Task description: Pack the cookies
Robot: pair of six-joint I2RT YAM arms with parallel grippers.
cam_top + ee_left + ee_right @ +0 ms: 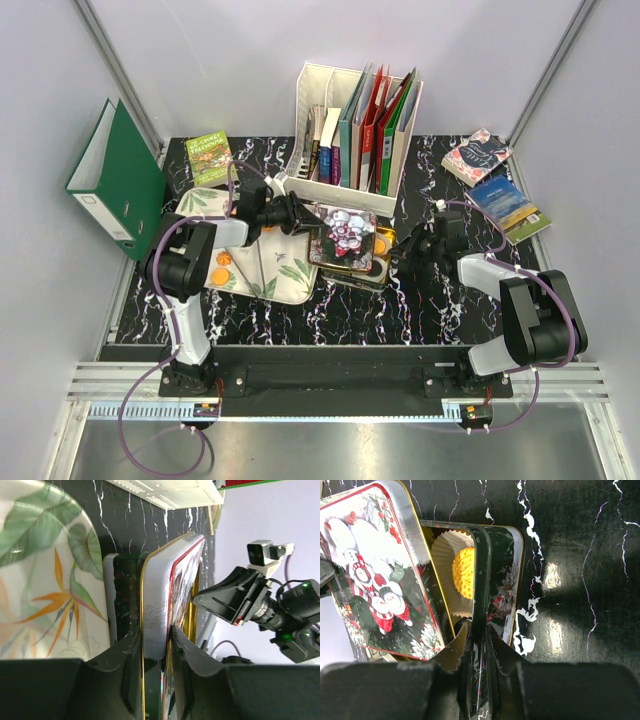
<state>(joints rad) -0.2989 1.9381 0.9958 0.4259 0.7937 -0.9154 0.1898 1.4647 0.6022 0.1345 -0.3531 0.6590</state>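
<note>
A Christmas tin [383, 243] stands mid-table. My left gripper [297, 213] is shut on the edge of its snowman lid [345, 238], which sits tilted over the tin. In the left wrist view both fingers [187, 655] clamp the lid's rim [165, 590]. My right gripper [408, 245] is shut on the tin's right wall [482, 595]. Inside, a yellow-orange cookie [464, 572] lies in a white paper cup [442, 555]. The lid [375, 575] covers part of the rest. Two orange cookies [222, 264] lie on the leaf-patterned plate [275, 270].
A white file rack with books [355, 130] stands just behind the tin. A green binder [115, 180] leans at the left wall. A green book [210, 155] lies back left and two books [495, 185] back right.
</note>
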